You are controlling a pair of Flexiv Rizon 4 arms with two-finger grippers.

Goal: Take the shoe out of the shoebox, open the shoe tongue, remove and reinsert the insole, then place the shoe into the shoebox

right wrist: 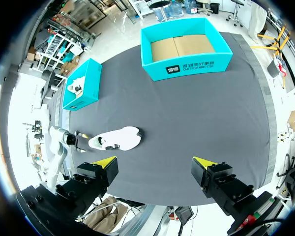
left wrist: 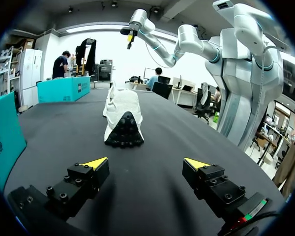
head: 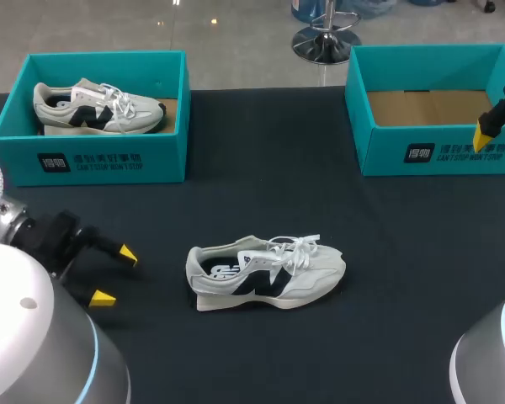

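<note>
sitting alone near the middle of the black tabletop: a white and grey lace-up sneaker with a dark side logo, toe toward the right arm's side, laces loose over the tongue, outside both boxes. left end effector low over the tabletop off the sneaker's heel end, apart from it, yellow-tipped fingers spread with nothing between them; its wrist view has the heel straight ahead. right end effector high above the tabletop at the far right, fingers spread wide and empty. teal cardboard shoebox at the far right, open, bare brown floor showing. second teal shoebox at the far left holds a matching sneaker.
</note>
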